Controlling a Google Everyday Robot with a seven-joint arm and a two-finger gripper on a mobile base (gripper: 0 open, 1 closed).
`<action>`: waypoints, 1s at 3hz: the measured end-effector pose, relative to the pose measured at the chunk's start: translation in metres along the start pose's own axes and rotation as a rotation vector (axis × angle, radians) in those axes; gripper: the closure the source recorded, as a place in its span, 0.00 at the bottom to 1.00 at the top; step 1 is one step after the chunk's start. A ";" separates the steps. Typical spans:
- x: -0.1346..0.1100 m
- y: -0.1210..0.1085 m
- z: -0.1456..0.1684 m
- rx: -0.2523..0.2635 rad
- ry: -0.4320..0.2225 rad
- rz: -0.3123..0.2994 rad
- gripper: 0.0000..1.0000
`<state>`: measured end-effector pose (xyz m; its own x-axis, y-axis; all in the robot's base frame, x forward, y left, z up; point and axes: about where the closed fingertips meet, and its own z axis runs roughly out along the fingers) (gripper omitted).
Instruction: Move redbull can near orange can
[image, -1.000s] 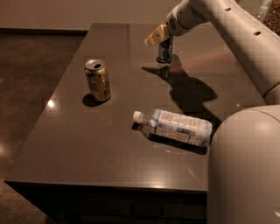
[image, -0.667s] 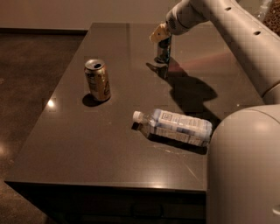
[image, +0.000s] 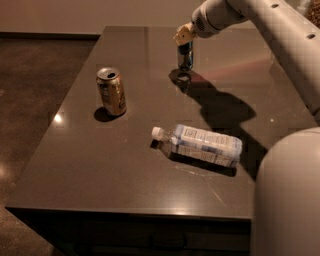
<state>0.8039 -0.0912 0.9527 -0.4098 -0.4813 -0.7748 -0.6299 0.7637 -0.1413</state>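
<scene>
Under the fingers (image: 183, 35), and running off every way from them, you've got the wide dark-grey table (image: 100, 175). Next biggest is the pale, rounded robot arm (image: 270, 30), coming in from the right of the fingers. Nearer the camera than the fingers, and a touch right, a clear plastic water bottle with a white cap (image: 200, 145) lies on its side. Off to the left of the fingers, and also closer to the camera, stands the wider orange-gold metal can with the silver top (image: 111, 92), upright and well apart from everything else. Then the slim blue-and-silver redbull can (image: 185, 57): upright, right between the fingers. The gripper (image: 184, 42) sits on its top end, and the tan fingers look pinched onto it. Can't tell if its base is off the surface.

So I'd say you're at grasp done, carry not yet started. Next move wants a small lift, then a sweep left and toward the camera, setting down just beside the orange can without knocking it. The bottle looks to lie off that path.
</scene>
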 end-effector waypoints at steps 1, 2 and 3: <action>0.003 0.024 -0.024 -0.067 -0.027 -0.044 1.00; 0.011 0.054 -0.049 -0.149 -0.043 -0.091 1.00; 0.017 0.089 -0.074 -0.250 -0.062 -0.142 1.00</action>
<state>0.6921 -0.0631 0.9722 -0.2695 -0.5427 -0.7955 -0.8244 0.5570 -0.1007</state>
